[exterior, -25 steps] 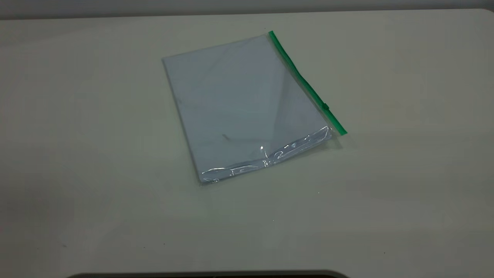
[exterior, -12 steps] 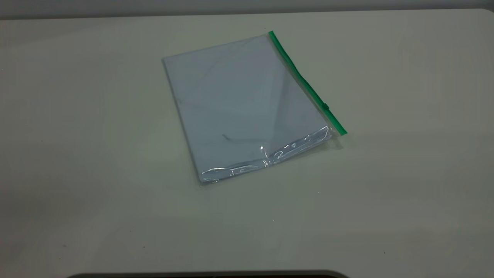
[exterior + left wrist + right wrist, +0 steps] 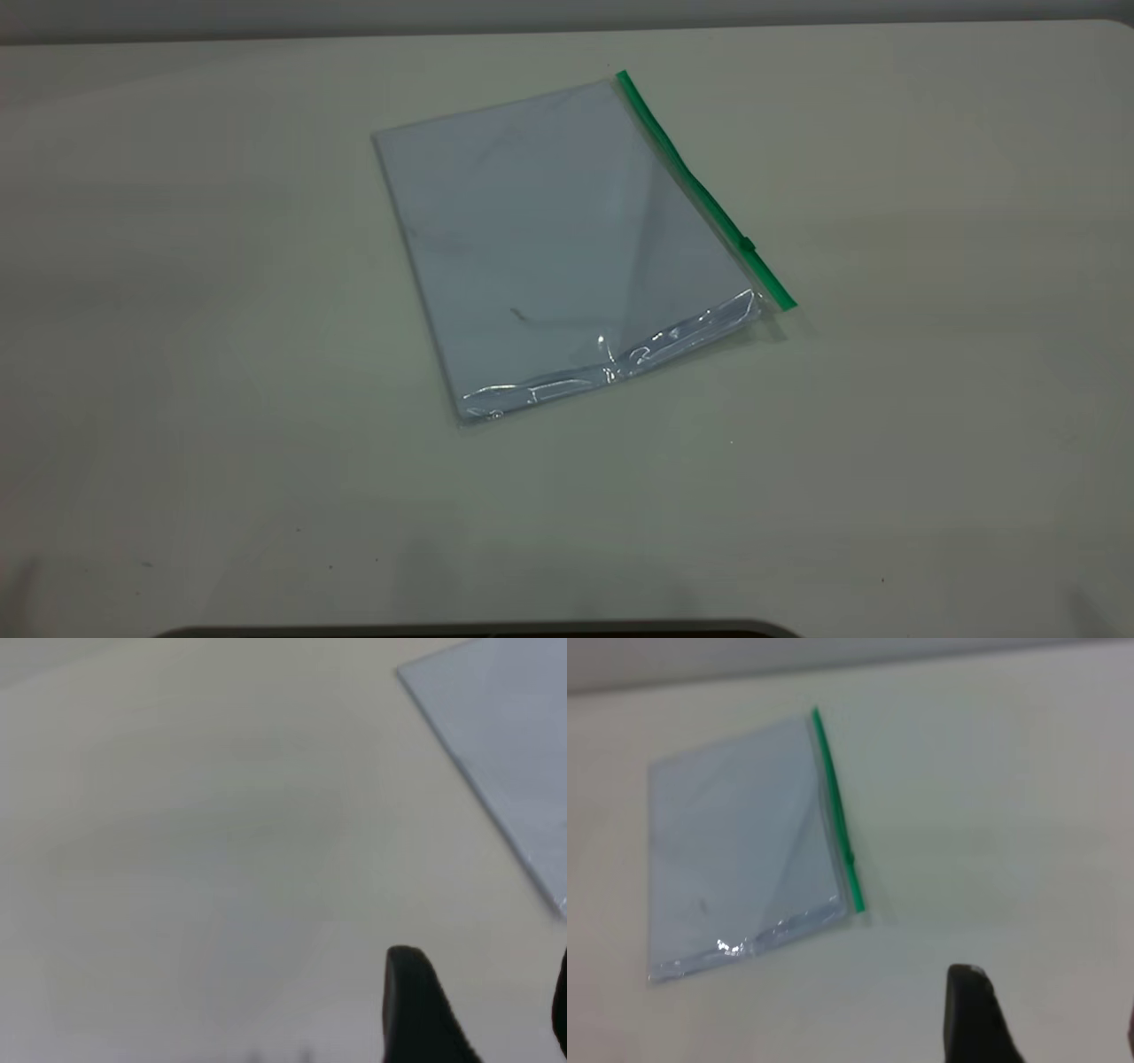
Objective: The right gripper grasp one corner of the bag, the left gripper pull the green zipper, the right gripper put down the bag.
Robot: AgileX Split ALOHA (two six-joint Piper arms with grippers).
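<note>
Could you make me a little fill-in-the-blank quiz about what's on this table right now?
1. The bag lies flat on the ____.
2. The zipper along one edge of the bag is ____ in colour.
3. In the exterior view, the number of arms visible is ____.
4. The small slider sits nearer the bag's ____ clear edge.

Missing words: table; green; zero; crinkled

1. A pale cream desk (image 3: 930, 399) fills nearly the whole exterior view; its surface is matte and plain.
2. Along the desk's far edge runs a band of grey wall (image 3: 354, 13).
3. The desk's far right corner (image 3: 1118, 28) is rounded.
4. At the near edge, a dark curved strip (image 3: 478, 631) cuts across the bottom of the exterior view.
5. A few tiny dark specks (image 3: 330, 566) dot the desk near that strip.
</note>
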